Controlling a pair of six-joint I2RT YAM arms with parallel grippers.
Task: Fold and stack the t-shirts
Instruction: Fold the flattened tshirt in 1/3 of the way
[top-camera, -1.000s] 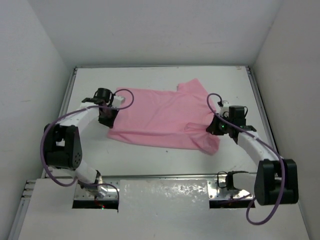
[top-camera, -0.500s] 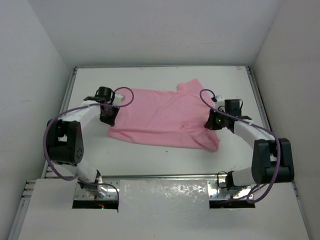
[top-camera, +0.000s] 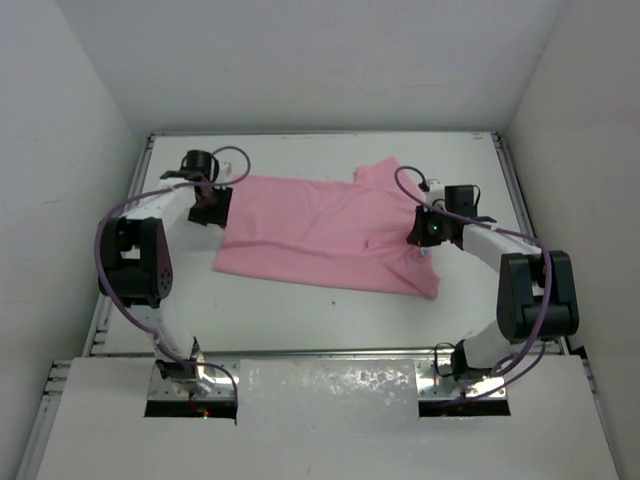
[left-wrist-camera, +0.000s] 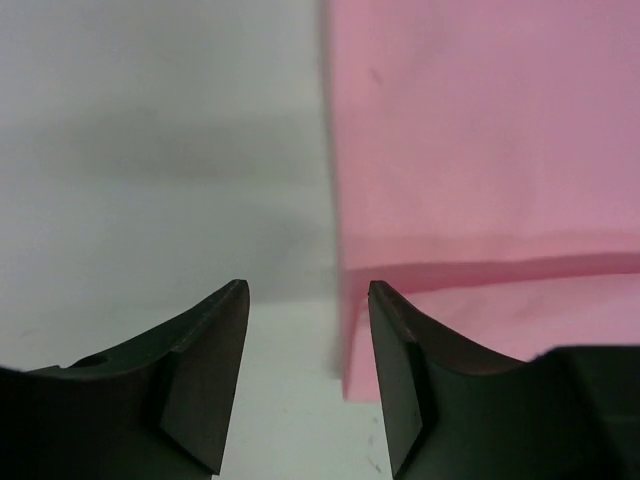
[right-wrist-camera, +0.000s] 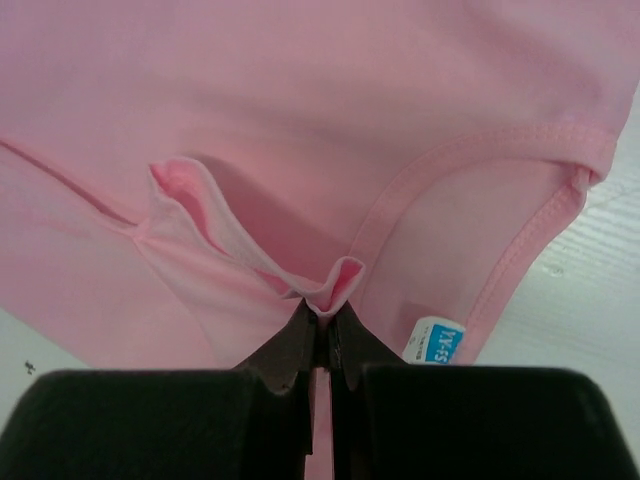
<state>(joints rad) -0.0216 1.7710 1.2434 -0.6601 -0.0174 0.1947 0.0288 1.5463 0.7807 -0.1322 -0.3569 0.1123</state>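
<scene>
A light-pink t-shirt (top-camera: 320, 225) lies folded lengthwise across the middle of the white table (top-camera: 300, 310). My left gripper (top-camera: 212, 205) is at the shirt's left end. In the left wrist view its fingers stand open (left-wrist-camera: 308, 300) over bare table, with the shirt's edge (left-wrist-camera: 480, 180) just right of the gap and nothing between them. My right gripper (top-camera: 428, 230) is at the shirt's right end by the neck opening. In the right wrist view it is shut (right-wrist-camera: 322, 318) on a small pinched fold of pink cloth (right-wrist-camera: 335, 280). A blue-and-white label (right-wrist-camera: 434, 342) shows beside it.
White walls (top-camera: 80, 150) box in the table on the left, back and right. A raised white panel (top-camera: 325, 385) runs along the near edge between the two arm bases. Purple cables (top-camera: 110, 250) loop off both arms.
Both grippers moved toward the back of the table. The left gripper then opened and let go of the shirt's left end. The right stays shut on cloth.
</scene>
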